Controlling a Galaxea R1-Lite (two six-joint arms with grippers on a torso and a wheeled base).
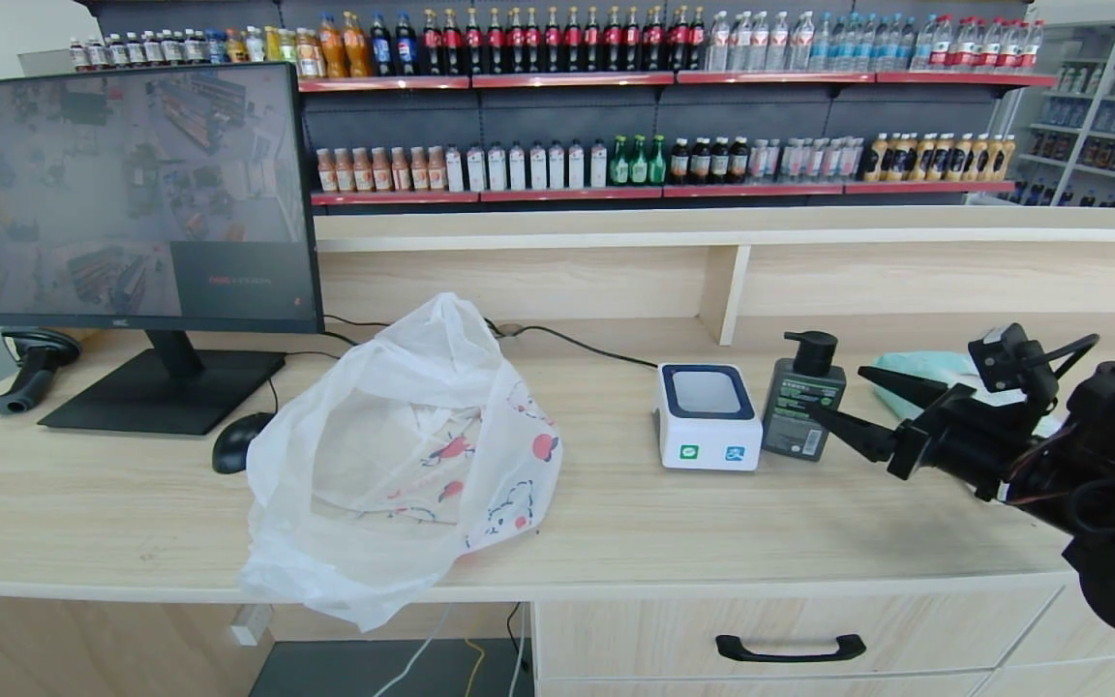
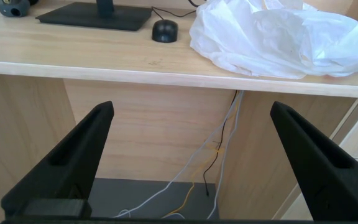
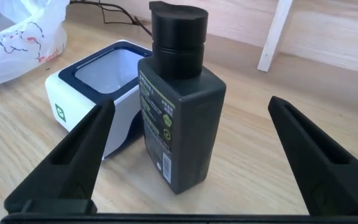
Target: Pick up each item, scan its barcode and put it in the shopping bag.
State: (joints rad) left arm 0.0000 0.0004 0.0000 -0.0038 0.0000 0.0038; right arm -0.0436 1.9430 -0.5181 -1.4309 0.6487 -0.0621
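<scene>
A dark green pump bottle stands upright on the wooden counter, just right of the white barcode scanner box. My right gripper is open, its fingers pointing at the bottle from the right, a little short of it. A pale green soft pack lies behind that arm. The white shopping bag lies open on the counter's front left. My left gripper hangs open below the counter's front edge, with nothing between its fingers.
A monitor on its stand, a black mouse and a handheld scanner occupy the counter's left. Cables hang under the counter. A drawer handle sits below the front edge. Drink shelves line the back wall.
</scene>
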